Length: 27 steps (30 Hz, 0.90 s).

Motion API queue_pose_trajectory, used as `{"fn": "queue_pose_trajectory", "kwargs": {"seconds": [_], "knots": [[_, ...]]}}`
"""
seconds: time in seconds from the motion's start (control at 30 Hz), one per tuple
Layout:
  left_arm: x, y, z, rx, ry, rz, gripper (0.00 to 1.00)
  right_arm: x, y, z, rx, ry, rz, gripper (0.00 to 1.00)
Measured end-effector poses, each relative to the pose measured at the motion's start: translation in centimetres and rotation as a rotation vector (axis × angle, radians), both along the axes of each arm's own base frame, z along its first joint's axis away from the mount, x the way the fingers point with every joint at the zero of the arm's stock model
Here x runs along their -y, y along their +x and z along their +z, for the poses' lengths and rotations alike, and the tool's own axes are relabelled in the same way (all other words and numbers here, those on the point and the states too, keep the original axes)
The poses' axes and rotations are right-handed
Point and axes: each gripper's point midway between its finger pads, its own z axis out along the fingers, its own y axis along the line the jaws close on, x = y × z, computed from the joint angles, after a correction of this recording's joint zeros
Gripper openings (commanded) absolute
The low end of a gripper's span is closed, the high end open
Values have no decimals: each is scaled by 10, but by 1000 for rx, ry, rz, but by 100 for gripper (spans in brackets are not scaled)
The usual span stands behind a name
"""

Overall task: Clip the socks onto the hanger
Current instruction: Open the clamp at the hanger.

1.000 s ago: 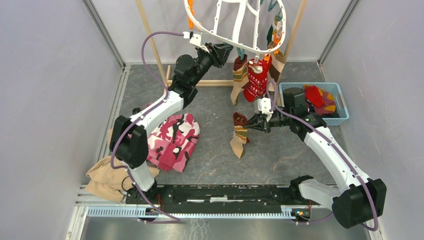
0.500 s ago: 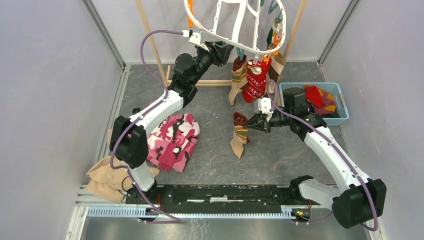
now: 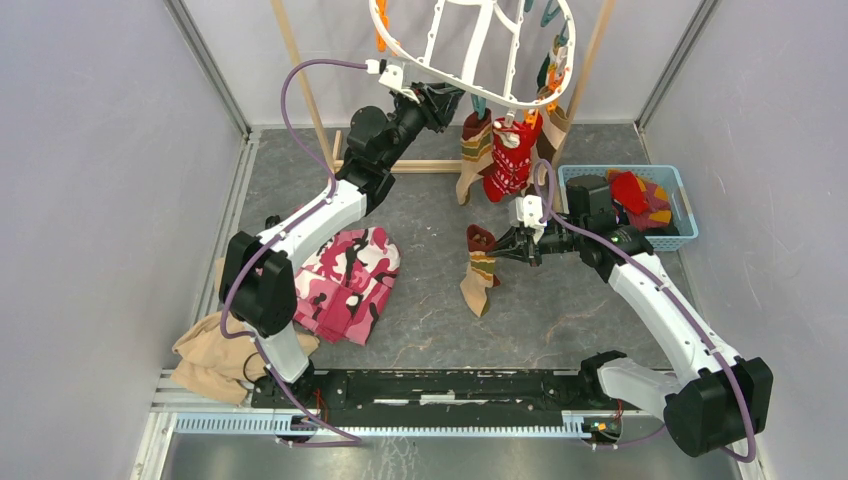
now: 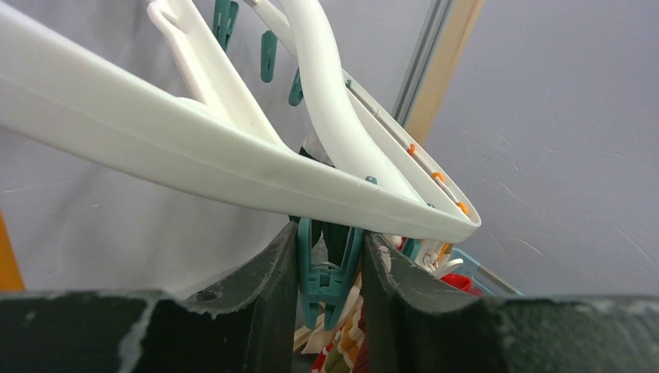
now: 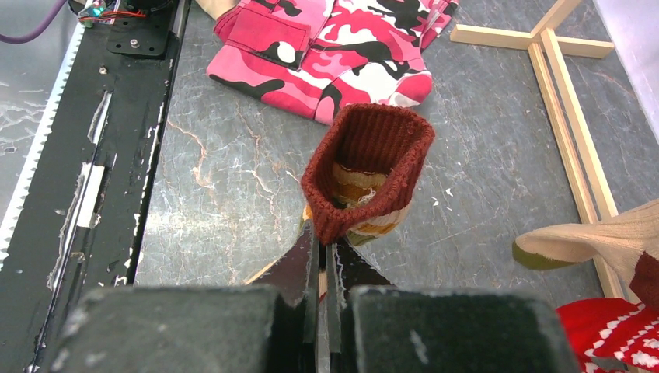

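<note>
The left pincer (image 4: 329,237) sits just beneath the rim of the wide white plastic oval hanger (image 4: 194,155). Its two dark fingers are part-way apart and pressed against both sides of a small teal plastic clip (image 4: 326,280) dangling from that rim. Below the hanger, towards the arm bases, the right pincer (image 5: 326,249) is squeezed tight on the cuff of a maroon ribbed sock with tan and yellow stripes (image 5: 353,124). This sock hangs down towards the grey stone-patterned bench (image 3: 430,330). A red sock with white pattern (image 3: 512,155) and a tan-striped sock (image 3: 476,160) hang clipped under the hanger's near edge.
</note>
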Motion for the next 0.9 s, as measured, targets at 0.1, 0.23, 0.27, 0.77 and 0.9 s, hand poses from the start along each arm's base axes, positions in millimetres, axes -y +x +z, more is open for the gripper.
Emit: {"fn": "queue_pose_trajectory", "kwargs": {"seconds": [0.1, 0.23, 0.27, 0.77, 0.9], "knots": [[1, -1, -1, -6, 4, -2, 4, 0, 0, 0, -2, -1, -2, 0], [6, -3, -3, -21, 5, 0, 2, 0, 3, 1, -17, 0, -21, 0], [8, -4, -4, -28, 6, 2, 2, 0, 4, 1, -20, 1, -29, 0], [12, -17, 0, -152, -5, 167, 2, -13, 74, 46, -9, 39, -416, 0], [14, -20, 4, -171, -2, 191, 2, -12, 97, 63, -11, 83, -505, 0]]}}
